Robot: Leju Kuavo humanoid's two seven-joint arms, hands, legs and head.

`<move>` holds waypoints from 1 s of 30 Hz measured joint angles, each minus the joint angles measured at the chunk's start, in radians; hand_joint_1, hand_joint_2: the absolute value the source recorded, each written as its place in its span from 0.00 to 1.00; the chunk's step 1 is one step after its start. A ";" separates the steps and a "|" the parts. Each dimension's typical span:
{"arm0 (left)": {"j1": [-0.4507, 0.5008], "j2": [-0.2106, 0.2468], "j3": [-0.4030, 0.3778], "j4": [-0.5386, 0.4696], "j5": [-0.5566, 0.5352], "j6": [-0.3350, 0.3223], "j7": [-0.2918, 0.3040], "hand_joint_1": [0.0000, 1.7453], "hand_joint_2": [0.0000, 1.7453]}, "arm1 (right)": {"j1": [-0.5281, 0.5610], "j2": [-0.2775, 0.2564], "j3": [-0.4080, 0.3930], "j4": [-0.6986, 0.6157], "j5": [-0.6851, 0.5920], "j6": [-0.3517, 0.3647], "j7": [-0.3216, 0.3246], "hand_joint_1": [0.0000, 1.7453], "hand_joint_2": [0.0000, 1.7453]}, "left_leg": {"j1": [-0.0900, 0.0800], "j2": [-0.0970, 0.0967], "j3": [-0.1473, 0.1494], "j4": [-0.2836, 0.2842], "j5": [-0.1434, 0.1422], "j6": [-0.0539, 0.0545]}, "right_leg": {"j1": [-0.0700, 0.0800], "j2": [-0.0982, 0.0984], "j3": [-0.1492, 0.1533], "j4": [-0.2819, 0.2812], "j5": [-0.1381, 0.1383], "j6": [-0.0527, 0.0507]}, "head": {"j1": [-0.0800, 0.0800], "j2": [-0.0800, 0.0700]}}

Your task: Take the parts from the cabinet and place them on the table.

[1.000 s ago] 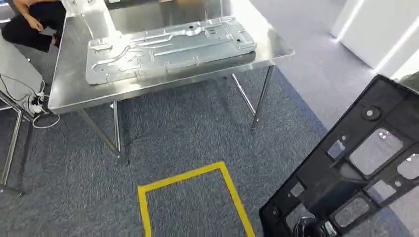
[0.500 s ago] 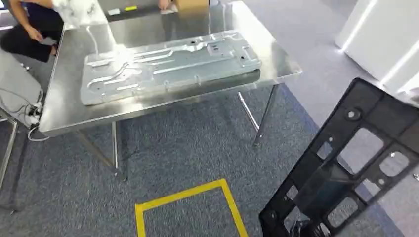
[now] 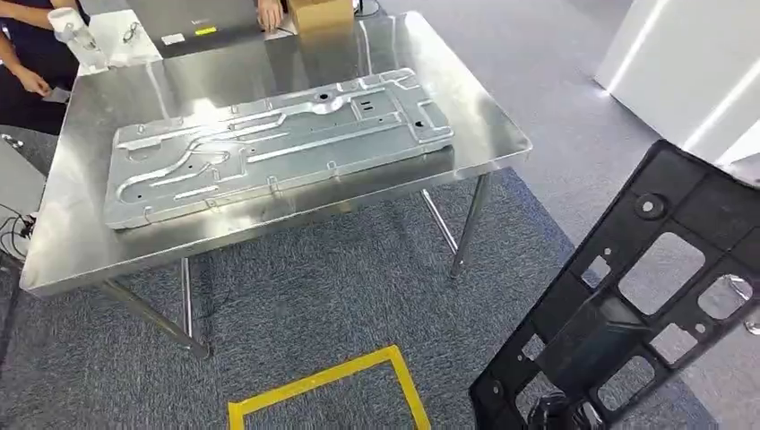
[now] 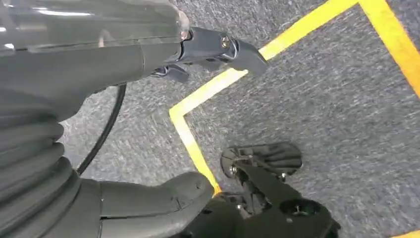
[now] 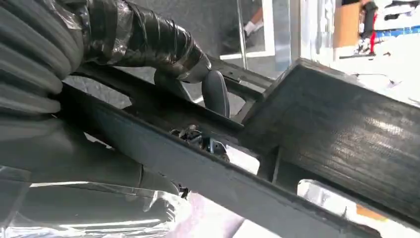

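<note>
A large black plastic frame (image 3: 600, 336) with several cut-outs hangs tilted at the lower right of the head view, over the carpet and apart from the table. My right hand (image 5: 163, 54) grips one of its bars, fingers wrapped over the black frame (image 5: 346, 129) and thumb under it. My left hand (image 4: 89, 69) hangs over the carpet with its fingers apart and nothing in it. A long stamped silver metal panel (image 3: 269, 143) lies flat on the steel table (image 3: 81, 242) ahead.
A cardboard box (image 3: 318, 13) and a clear bottle (image 3: 76, 36) stand at the table's far side, where a person (image 3: 27, 54) is at the far left. Yellow tape (image 3: 314, 385) marks the carpet just ahead of me. A white cabinet (image 3: 681, 63) stands at the right.
The whole picture has shifted as the camera moved: more of the table's far side shows and the yellow tape sits lower. The black frame stays in my right hand.
</note>
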 joint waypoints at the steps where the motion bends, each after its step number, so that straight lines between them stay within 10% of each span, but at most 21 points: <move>1: 0.000 0.000 0.000 0.000 0.000 0.000 0.000 0.00 1.00 | 0.001 0.000 0.001 0.000 0.000 0.000 0.000 1.00 1.00 | 0.000 -0.001 -0.001 -0.013 0.005 0.006 | 0.001 -0.001 0.007 0.013 0.008 0.004 | 0.000 0.000; 4: 0.000 -0.003 0.000 0.000 0.000 0.000 -0.001 0.00 1.00 | 0.000 0.000 0.001 0.000 0.000 0.000 0.000 1.00 1.00 | 0.011 0.001 0.055 -0.050 0.012 0.015 | 0.000 -0.011 0.001 0.058 0.007 0.017 | 0.001 0.000; 8: -0.002 -0.002 0.000 0.000 0.000 0.001 -0.002 0.00 1.00 | -0.003 0.000 0.001 0.000 0.003 0.007 0.021 1.00 1.00 | 0.011 -0.003 0.070 -0.054 -0.006 0.019 | -0.016 -0.013 -0.149 0.259 -0.108 0.040 | 0.001 0.000; 9: -0.001 -0.002 0.000 0.000 0.000 0.001 -0.002 0.00 1.00 | -0.002 0.000 0.001 0.002 0.016 0.001 0.029 1.00 1.00 | 0.012 -0.009 0.078 -0.054 -0.013 0.016 | -0.021 -0.014 -0.168 0.260 -0.101 0.046 | 0.001 0.000; 13: 0.002 -0.002 0.001 0.000 -0.003 0.000 -0.002 0.00 1.00 | -0.003 0.000 0.001 0.005 0.051 -0.020 0.045 1.00 1.00 | 0.022 -0.034 0.111 -0.049 -0.047 -0.008 | -0.041 0.014 -0.102 0.025 0.100 0.062 | 0.001 0.000; 14: -0.003 -0.002 0.001 0.000 -0.003 0.000 -0.002 0.00 1.00 | -0.004 0.000 0.001 0.010 0.059 -0.025 0.049 1.00 1.00 | 0.023 -0.041 0.115 -0.040 -0.051 -0.014 | -0.029 0.021 -0.110 0.014 0.055 0.054 | 0.001 0.000; 19: -0.005 -0.002 0.001 0.000 -0.010 0.003 -0.008 0.00 1.00 | -0.003 0.000 0.013 0.015 0.118 -0.024 0.076 1.00 1.00 | 0.029 -0.033 0.101 -0.009 -0.067 -0.036 | -0.025 -0.008 -0.091 0.009 0.084 0.004 | 0.002 0.000; 24: -0.008 -0.003 0.003 0.000 -0.009 0.009 -0.007 0.00 1.00 | -0.006 0.000 0.034 0.045 0.142 -0.032 0.080 1.00 1.00 | 0.028 -0.004 -0.069 0.272 -0.174 -0.041 | -0.010 -0.047 -0.082 0.004 0.074 -0.015 | 0.001 0.000; 27: -0.003 -0.002 0.005 0.000 -0.010 0.014 -0.004 0.00 1.00 | -0.007 0.000 0.036 0.058 0.147 -0.031 0.081 1.00 1.00 | 0.020 0.007 0.000 0.094 -0.058 -0.020 | -0.001 -0.069 -0.072 0.004 0.069 -0.017 | 0.001 0.000; 28: -0.005 0.001 0.005 0.000 -0.010 0.016 -0.004 0.00 1.00 | -0.008 0.000 0.037 0.061 0.148 -0.031 0.082 1.00 1.00 | 0.011 0.038 0.040 0.011 -0.015 -0.007 | 0.000 -0.078 -0.069 0.004 0.067 -0.016 | 0.001 0.000; 30: -0.012 0.003 0.005 0.000 -0.011 0.017 -0.003 0.00 1.00 | -0.008 0.000 0.037 0.069 0.149 -0.030 0.083 1.00 1.00 | -0.001 0.067 0.043 -0.015 -0.073 -0.003 | 0.005 -0.093 -0.069 0.007 0.063 -0.008 | 0.001 0.000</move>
